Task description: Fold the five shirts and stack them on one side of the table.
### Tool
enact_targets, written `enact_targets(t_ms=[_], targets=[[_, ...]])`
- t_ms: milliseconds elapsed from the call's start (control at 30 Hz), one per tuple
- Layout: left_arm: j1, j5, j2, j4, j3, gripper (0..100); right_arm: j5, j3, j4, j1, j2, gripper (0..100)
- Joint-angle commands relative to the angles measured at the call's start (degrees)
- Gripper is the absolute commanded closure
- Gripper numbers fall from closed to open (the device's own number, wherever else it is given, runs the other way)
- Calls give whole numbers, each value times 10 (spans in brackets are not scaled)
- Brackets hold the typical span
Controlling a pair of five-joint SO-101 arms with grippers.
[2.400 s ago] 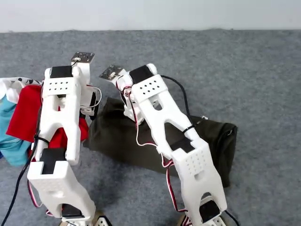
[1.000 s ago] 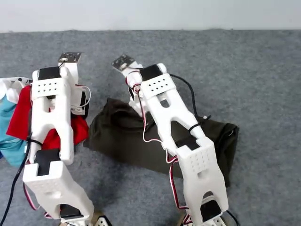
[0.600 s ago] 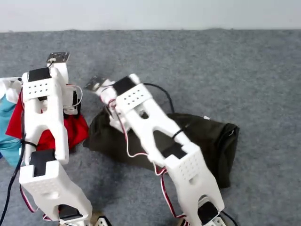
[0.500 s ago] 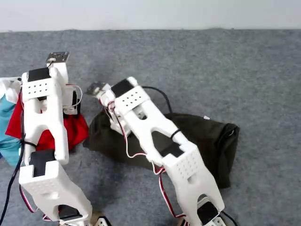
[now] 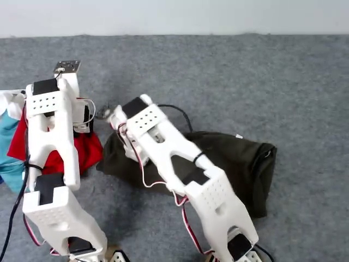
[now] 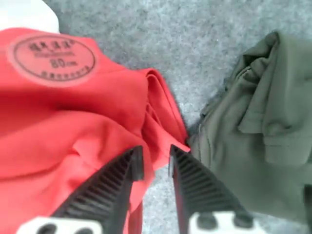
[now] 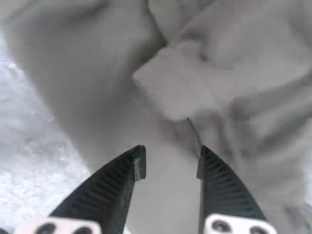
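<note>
A crumpled red shirt point(image 5: 90, 148) lies at the left, on a pile. Beside it on the grey table is a dark olive shirt point(image 5: 240, 158), roughly bunched. My left arm point(image 5: 52, 123) stands over the red shirt. Its gripper point(image 6: 155, 163) is just above the red shirt's point(image 6: 73, 107) edge, open by a narrow gap, with the olive shirt point(image 6: 263, 112) close beside. My right arm point(image 5: 163, 142) stretches over the olive shirt's left end. Its gripper point(image 7: 169, 161) hangs open right above the olive cloth point(image 7: 195, 73), with nothing between its fingers.
A teal shirt point(image 5: 8, 147) and a white shirt point(image 5: 11, 101) lie under and behind the red one at the left edge. Bare grey carpet point(image 5: 262, 76) covers the table's far and right parts.
My right arm has swung left and come down over the olive shirt's left end. My left arm shifted left earlier and has kept still for the last half second.
</note>
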Motion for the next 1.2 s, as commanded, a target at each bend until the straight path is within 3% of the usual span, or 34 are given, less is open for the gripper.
enact_targets(t_ms=[0,233,500,933,1167], targets=[[-3,-4,-25,-4,-12,903,4,-3,3,37,-92,816],[-3,-4,-25,-4,-12,903,2,0,-66,105,-93,816],[-3,-4,-25,-4,-11,903,2,-4,-189,52,-20,816],[-3,-4,-25,-4,-11,903,2,-10,-171,-24,69,816],[-3,-4,-25,-4,-11,903,2,-104,-111,-3,23,816]])
